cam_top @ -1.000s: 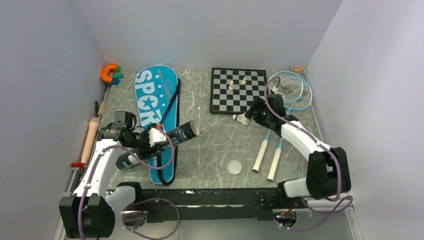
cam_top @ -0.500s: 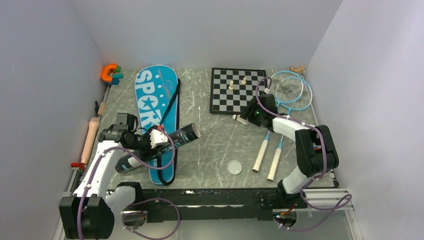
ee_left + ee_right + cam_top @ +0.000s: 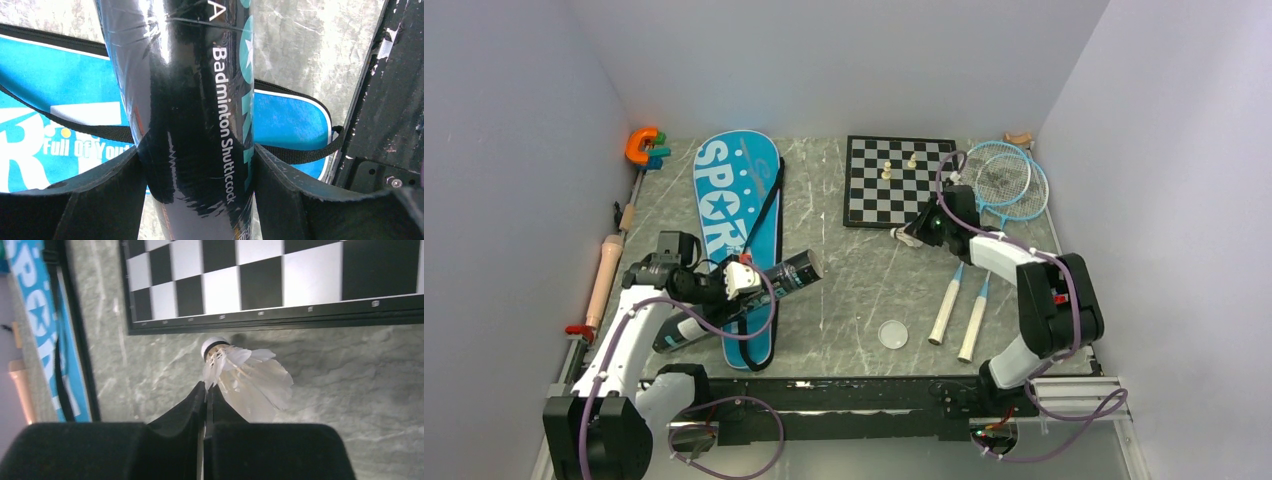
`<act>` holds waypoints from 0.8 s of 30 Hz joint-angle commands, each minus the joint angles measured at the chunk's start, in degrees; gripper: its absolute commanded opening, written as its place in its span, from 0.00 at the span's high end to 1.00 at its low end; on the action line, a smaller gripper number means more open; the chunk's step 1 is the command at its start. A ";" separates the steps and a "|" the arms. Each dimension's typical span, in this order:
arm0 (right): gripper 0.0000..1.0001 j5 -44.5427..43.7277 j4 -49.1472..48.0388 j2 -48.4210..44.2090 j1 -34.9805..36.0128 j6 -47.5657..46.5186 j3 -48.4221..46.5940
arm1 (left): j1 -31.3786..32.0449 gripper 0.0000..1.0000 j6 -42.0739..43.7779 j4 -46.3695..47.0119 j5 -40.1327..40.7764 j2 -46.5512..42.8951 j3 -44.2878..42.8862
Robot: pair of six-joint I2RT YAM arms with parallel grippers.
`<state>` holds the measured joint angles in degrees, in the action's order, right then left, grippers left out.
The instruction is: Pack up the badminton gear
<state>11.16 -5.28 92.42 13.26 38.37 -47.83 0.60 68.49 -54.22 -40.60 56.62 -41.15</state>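
Black tube [image 3: 759, 283] sits across the near half of the blue "SPORT" bag [image 3: 729, 215], its far end angled toward table centre. It is clamped mid-length in the left gripper [image 3: 729, 284]. In the left wrist view the tube [image 3: 195, 90] is glossy black with white "Badminton Shuttlecock" print and teal lettering. The left gripper [image 3: 197, 170] has one black finger pressed against each side of it, and the bag [image 3: 60, 100] and its black strap are beneath. The white feather shuttlecock [image 3: 907, 238] lies on the table [image 3: 844, 290] just in front of the near edge of the chessboard [image 3: 896, 182]. In the right wrist view the shuttlecock [image 3: 252, 377] is on its side, its cork with a dark band toward the board [image 3: 280, 275], feathers fanned out and clean. The right gripper [image 3: 205, 390] has its fingers together. They appear to nip the edge of the feather skirt just below the cork, though the contact is hard to call from this angle. The right gripper [image 3: 921, 231] is low at the board's near-right corner. Two light-blue rackets [image 3: 1006, 180] lie side by side on the right, heads by the back wall, white handles toward the arms. A small clear disc [image 3: 892, 333] lies on the table left of the handles. The orange clamp [image 3: 642, 146] is in the back-left corner.
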 commanded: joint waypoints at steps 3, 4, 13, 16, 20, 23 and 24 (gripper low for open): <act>1.00 1.99 4.76 -14.30 5.52 -2.19 -0.08 | 0.39 1.00 -1.75 0.18 -1.27 -0.42 -1.00; 1.00 1.49 7.10 -16.39 6.91 -2.84 0.01 | 0.40 1.00 -1.62 -0.04 -1.40 -0.05 -1.41; 1.00 3.88 20.31 -28.86 18.83 -7.58 -0.99 | 0.67 1.00 0.18 -0.43 -1.49 2.33 -3.32; 1.00 4.96 22.85 -31.02 21.71 -8.40 -1.85 | 0.74 1.00 0.36 -0.73 -1.23 3.56 -4.04; 1.00 5.77 24.73 -32.65 24.43 -9.43 -4.60 | 0.92 1.00 1.21 -0.55 -1.62 4.02 -4.16; 1.00 7.84 23.14 -32.43 25.49 -9.63 -5.96 | 0.98 1.00 6.39 -3.56 -3.76 3.71 -4.28; 1.00 8.44 22.78 -31.88 25.72 -9.55 -6.45 | 0.98 1.00 8.73 -4.98 -4.55 3.44 -4.37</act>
<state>16.69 18.41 61.36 38.06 30.09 -50.09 1.28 69.60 -55.29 -40.73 60.75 -42.89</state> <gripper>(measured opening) 0.014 0.709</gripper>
